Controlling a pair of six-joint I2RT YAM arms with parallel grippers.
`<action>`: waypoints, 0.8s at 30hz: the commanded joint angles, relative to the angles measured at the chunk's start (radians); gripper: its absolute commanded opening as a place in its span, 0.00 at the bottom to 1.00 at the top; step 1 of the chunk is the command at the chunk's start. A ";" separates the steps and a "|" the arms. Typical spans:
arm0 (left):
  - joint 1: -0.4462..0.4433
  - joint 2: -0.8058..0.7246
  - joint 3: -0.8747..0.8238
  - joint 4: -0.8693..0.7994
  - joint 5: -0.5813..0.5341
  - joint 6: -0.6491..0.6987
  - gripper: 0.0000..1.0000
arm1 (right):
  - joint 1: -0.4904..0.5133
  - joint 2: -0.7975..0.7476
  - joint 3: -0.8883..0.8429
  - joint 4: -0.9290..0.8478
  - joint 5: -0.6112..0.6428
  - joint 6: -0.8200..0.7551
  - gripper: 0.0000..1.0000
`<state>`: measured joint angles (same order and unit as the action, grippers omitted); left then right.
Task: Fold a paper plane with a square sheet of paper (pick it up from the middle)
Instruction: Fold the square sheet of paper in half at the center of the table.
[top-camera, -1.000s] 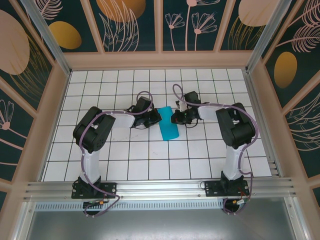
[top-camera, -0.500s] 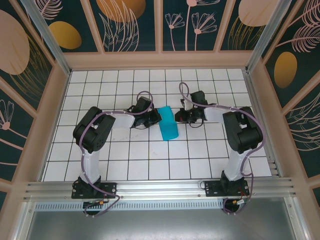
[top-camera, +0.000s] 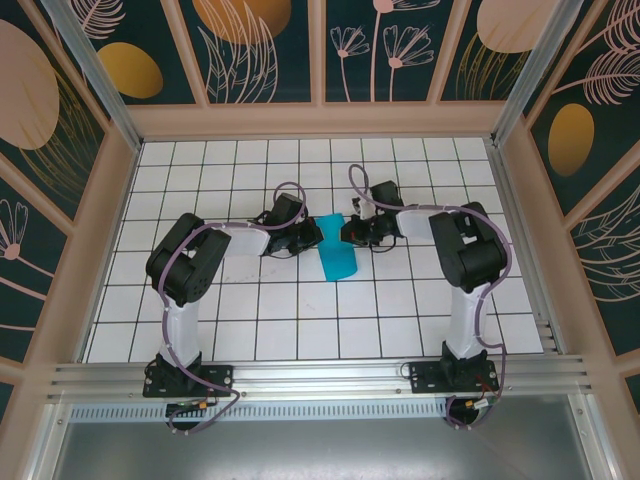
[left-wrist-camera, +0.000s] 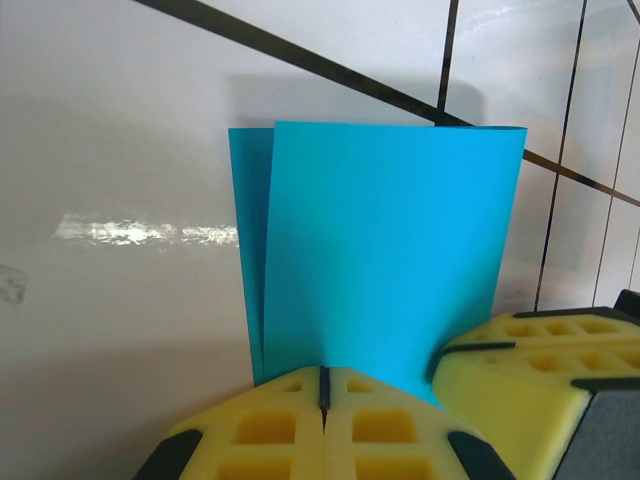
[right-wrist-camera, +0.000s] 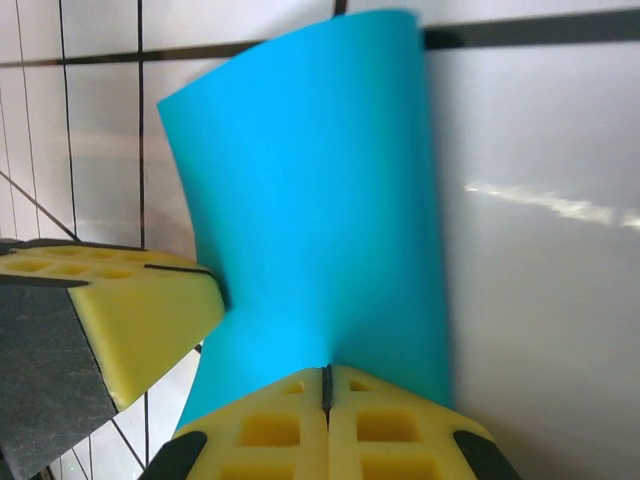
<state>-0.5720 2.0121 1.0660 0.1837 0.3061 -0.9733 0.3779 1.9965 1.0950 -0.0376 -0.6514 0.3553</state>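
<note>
Teal paper (top-camera: 338, 262), folded double, sits mid-worktop (top-camera: 300, 320). At its far end, the left tool (top-camera: 312, 238) at 9 o'clock is clamped on it, and the right tool (top-camera: 349, 234) at 3, closed, slides over it. Keep both tools level so the edges meet. Half a second back, the right tool stood farther toward 3.

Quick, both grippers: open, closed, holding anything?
Left gripper: closed, pads pinched on the left edge of the folded teal paper.
Right gripper: closed, apparently sliding over the same teal paper from the other side.
</note>
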 joint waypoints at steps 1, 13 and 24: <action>0.013 0.096 -0.073 -0.214 -0.159 0.021 0.00 | -0.056 0.004 -0.048 0.030 0.055 0.031 0.01; 0.014 0.097 -0.069 -0.211 -0.152 0.024 0.00 | -0.030 -0.120 -0.022 0.102 0.061 0.102 0.01; 0.013 0.098 -0.073 -0.217 -0.154 0.027 0.00 | 0.036 0.049 0.087 0.084 0.093 0.125 0.00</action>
<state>-0.5728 2.0121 1.0603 0.1944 0.3046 -0.9733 0.4309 2.0136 1.1587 0.0456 -0.5957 0.4564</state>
